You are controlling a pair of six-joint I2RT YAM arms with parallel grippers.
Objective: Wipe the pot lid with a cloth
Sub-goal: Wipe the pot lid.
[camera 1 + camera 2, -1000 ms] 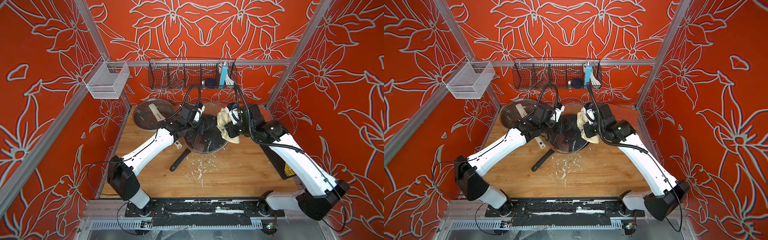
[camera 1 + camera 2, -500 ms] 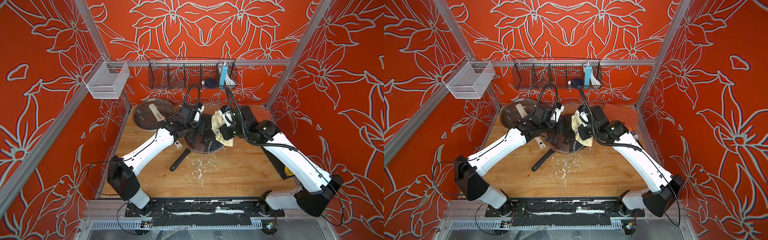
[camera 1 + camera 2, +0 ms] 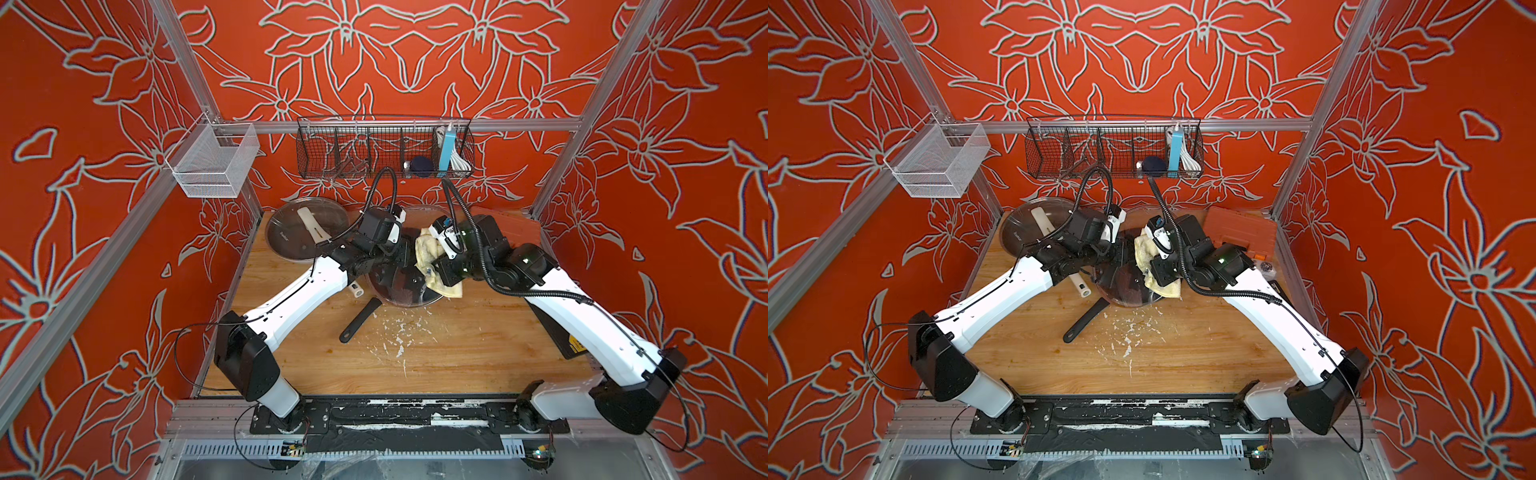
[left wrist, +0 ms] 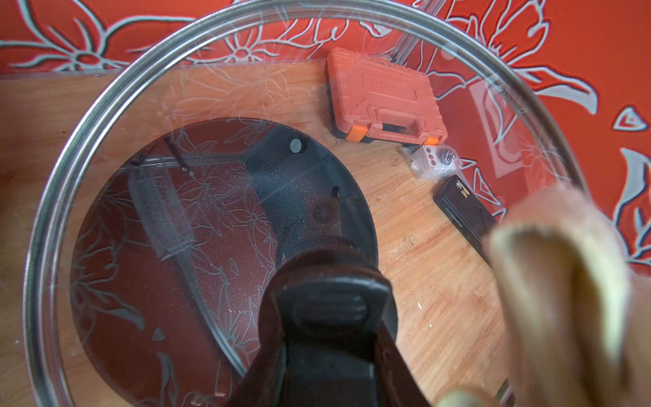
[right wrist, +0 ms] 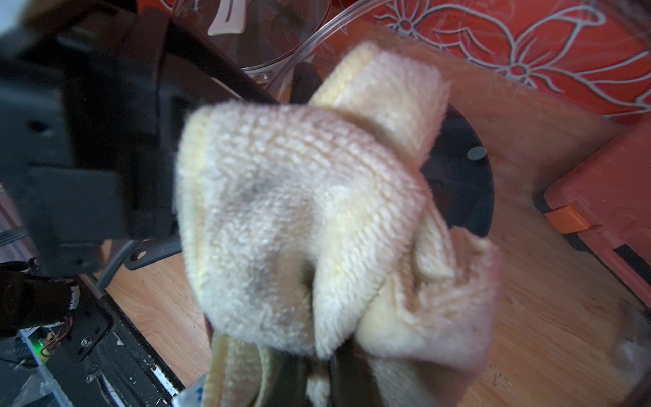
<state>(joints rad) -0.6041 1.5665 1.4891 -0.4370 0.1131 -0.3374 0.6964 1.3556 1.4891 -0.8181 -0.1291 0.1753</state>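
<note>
Front edge: the table [image 3: 457,353] ends at a black rail, with one arm base at each end of it.
Open room: the widest bare wood is the front middle, between the two forearms; white flecks [image 3: 399,338] are scattered there.
Right edge: a flat black box [image 3: 555,328] lies along it, partly under the right arm [image 3: 582,324].
Left edge: a strip of bare wood runs beside the left arm [image 3: 299,297], close to the wall frame.
Arm pose: both arms lean forward and inward from their bases, and the wrists nearly meet over mid-table.
Pan: the black frying pan [image 3: 360,319] sits mid-table, its handle pointing front-left into the open wood; a cream tube [image 3: 1080,286] lies just beside it at the left forearm.
Lid: the pot lid [image 4: 299,176], glass with a metal rim, is held up over the pan, which shows through it.
Left grip: the left gripper [image 4: 326,338] is clamped on the lid's black knob.
Right grip: the right gripper [image 5: 315,370] is closed on the cloth [image 3: 428,249], its fingers mostly buried.
Cloth: cream, bunched and smudged grey, it laps over the lid's rim on the right arm's side.
Far left: a second glass lid [image 3: 307,232] lies flat by the back corner.
Far right: an orange tool case [image 3: 1241,232] fills that corner.
Back wall: a black wire basket [image 3: 332,153] and, on the left frame, a white mesh basket [image 3: 214,162] hang above the table.
</note>
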